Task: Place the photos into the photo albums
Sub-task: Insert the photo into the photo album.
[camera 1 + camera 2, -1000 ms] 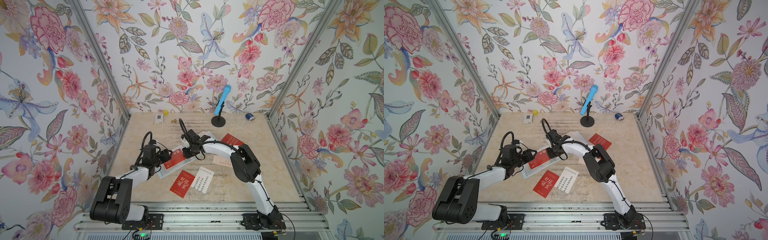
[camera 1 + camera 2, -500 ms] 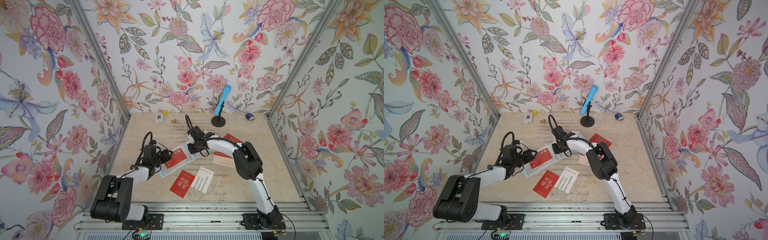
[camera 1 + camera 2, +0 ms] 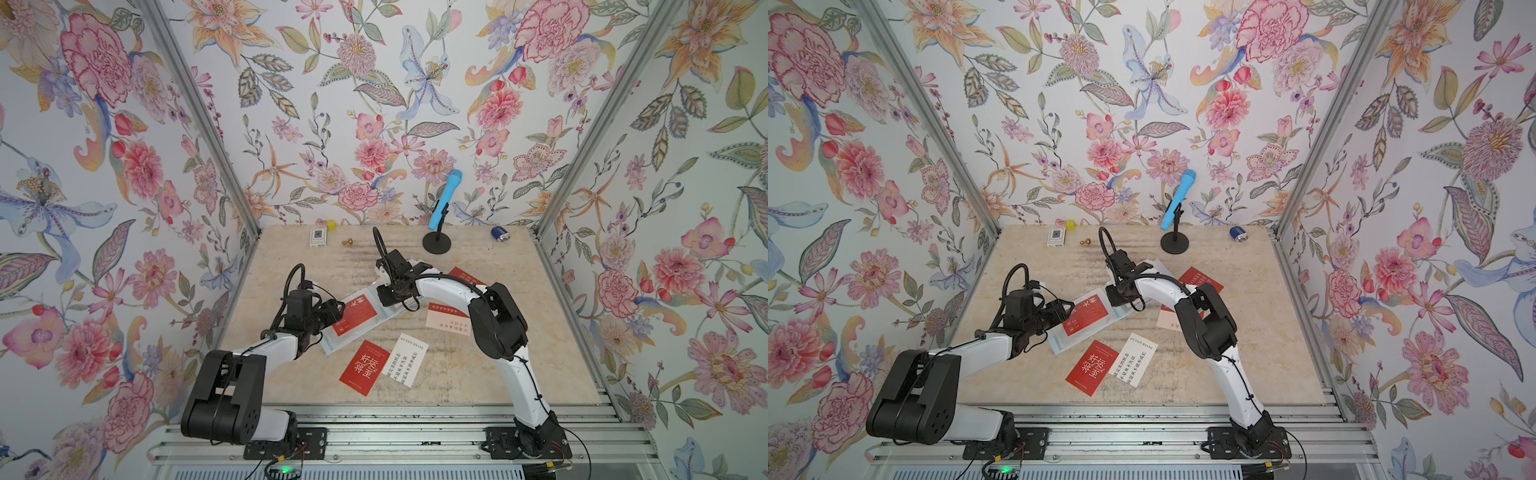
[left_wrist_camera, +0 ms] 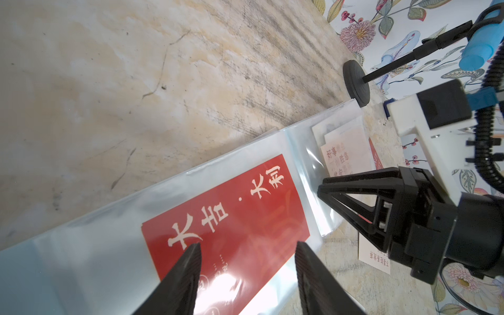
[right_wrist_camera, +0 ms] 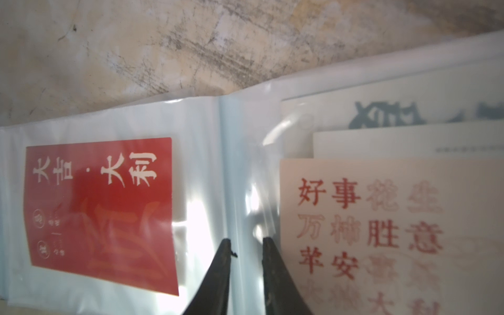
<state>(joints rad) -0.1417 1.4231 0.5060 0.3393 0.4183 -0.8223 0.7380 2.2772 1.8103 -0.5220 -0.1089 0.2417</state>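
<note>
The photo album [image 3: 332,345] [image 3: 1059,345] lies open on the table, its clear sleeve pages up. A red photo [image 3: 356,316] [image 4: 226,218] [image 5: 101,212] sits inside one page, and a pale pink photo [image 5: 381,231] [image 4: 346,152] is in the page beside it. My left gripper [image 3: 338,309] [image 4: 248,248] is open just over the red photo's near end. My right gripper [image 3: 382,293] [image 5: 246,241] hangs over the album's fold, jaws a narrow gap apart and empty. Loose on the table are a red photo [image 3: 365,368], a white photo [image 3: 407,359] and a pale photo [image 3: 449,318]. My right arm half hides another red photo [image 3: 465,276].
At the back stand a blue microphone [image 3: 442,208] on a black stand [image 3: 436,242], a small white box [image 3: 318,237], a yellow cube [image 3: 331,225], a small brass piece [image 3: 347,241] and a blue cylinder [image 3: 500,233]. Flowered walls close three sides.
My right gripper has shifted a little to the right and back, from the red photo's page to the album's fold. The left arm has stayed still.
</note>
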